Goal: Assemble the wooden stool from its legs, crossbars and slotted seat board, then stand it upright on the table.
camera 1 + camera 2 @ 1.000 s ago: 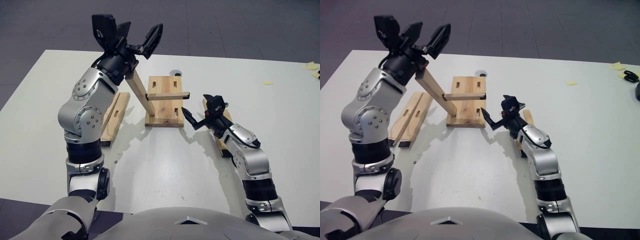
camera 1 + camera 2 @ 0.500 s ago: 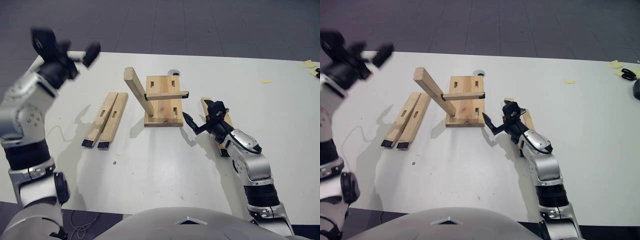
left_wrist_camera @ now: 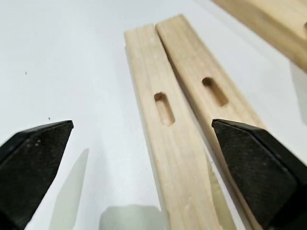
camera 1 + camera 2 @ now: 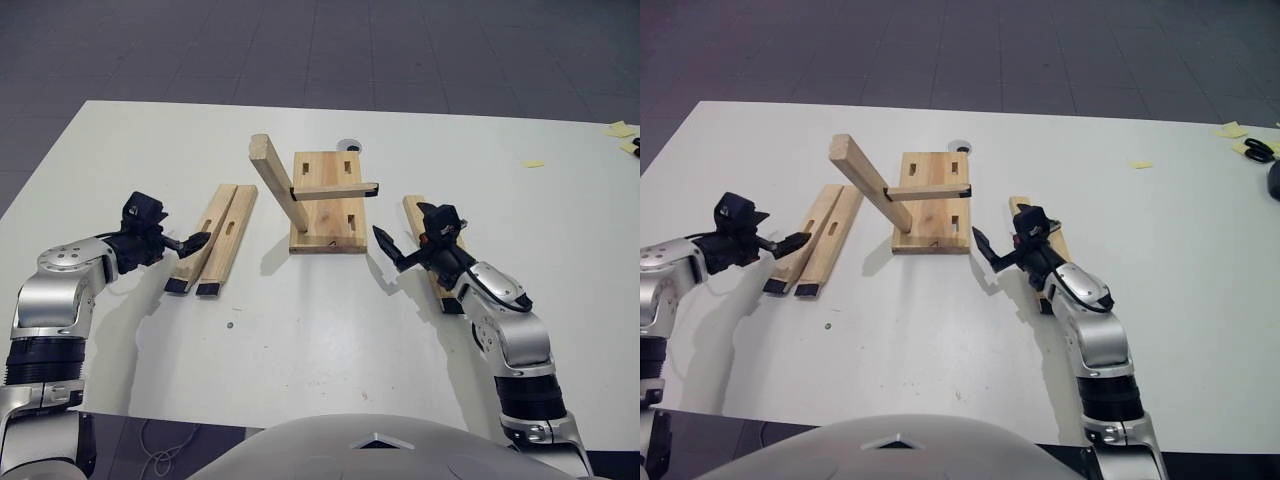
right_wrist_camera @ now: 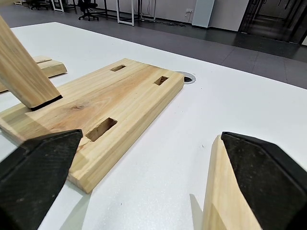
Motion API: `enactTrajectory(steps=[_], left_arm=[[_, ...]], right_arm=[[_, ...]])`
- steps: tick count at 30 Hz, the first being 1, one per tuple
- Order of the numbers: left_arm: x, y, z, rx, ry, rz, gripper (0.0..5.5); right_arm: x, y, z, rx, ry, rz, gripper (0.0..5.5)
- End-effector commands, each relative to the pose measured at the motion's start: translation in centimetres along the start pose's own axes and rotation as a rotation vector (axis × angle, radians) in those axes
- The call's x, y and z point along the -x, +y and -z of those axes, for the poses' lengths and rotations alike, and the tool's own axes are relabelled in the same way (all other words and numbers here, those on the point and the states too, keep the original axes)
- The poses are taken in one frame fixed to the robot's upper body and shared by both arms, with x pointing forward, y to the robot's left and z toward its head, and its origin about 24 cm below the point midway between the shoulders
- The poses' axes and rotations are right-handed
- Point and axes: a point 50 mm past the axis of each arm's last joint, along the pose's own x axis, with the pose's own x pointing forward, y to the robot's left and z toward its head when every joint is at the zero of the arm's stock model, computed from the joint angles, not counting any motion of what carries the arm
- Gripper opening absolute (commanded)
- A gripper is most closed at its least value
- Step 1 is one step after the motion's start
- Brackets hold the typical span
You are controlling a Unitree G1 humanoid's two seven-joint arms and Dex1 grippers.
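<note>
Standing by the table [image 4: 300, 340], I see the left gripper [image 4: 183, 241] low at the near, dark-capped ends of the two loose legs [image 4: 218, 232], its jaws spread wide. From its wrist, the pair runs straight out between the fingers. Those legs lie flat, side by side and touching, their long axis pointing away from the robot and slanting a little toward the seat board [image 4: 340, 215] at the far end. The left arm is plainly the nearer one. I judge a grab would need the jaws closed across one leg's width, awkward with its twin pressed against it. The seat board lies flat mid-table, with one planted leg [image 4: 275, 180] leaning up from it and a crossbar [image 4: 340, 189] jutting from that leg over the board. The right gripper [image 4: 402, 232] hovers just right of the board, jaws also wide apart, above a third leg [image 4: 413, 209] lying lengthwise under the forearm. Open slots [image 5: 101, 128] face up on the board. Bare tabletop surrounds the left pair, and the near edge sits well apart from them
</note>
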Motion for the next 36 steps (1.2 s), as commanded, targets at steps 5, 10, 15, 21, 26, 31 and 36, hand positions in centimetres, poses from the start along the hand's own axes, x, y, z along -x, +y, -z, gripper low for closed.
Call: enactTrajectory(steps=[5,10,15,21,26,31,36], left_arm=[[-0.1,-0.1,0.7,-0.058,0.055,0.014,5.37],[-0.1,-0.6,1.1,-0.091,0.096,0.048,5.37],[-0.1,-1.3,1.8,-0.136,0.14,0.086,5.37],[0.1,-0.5,2.0,-0.126,0.156,0.051,4.45],[0.2,-0.6,2.6,-0.149,0.183,0.071,3.61],[0.4,-0.9,3.3,-0.192,0.224,0.12,2.77],[0.7,-1.1,3.7,-0.23,0.262,0.159,2.14]], right_arm=[[0.0,-0.1,-0.1,0.003,0.0,0.007,5.4],[0.0,0.0,-0.1,0.003,0.001,0.009,5.4],[-0.1,0.0,-0.1,0.003,0.001,0.011,5.4],[-0.1,0.1,-0.1,0.005,0.003,0.009,5.4],[-0.1,0.2,0.0,0.006,0.003,0.005,5.4],[-0.2,0.0,0.0,0.007,0.006,0.01,5.4],[-0.2,-0.1,0.0,0.009,0.007,0.027,5.4]])
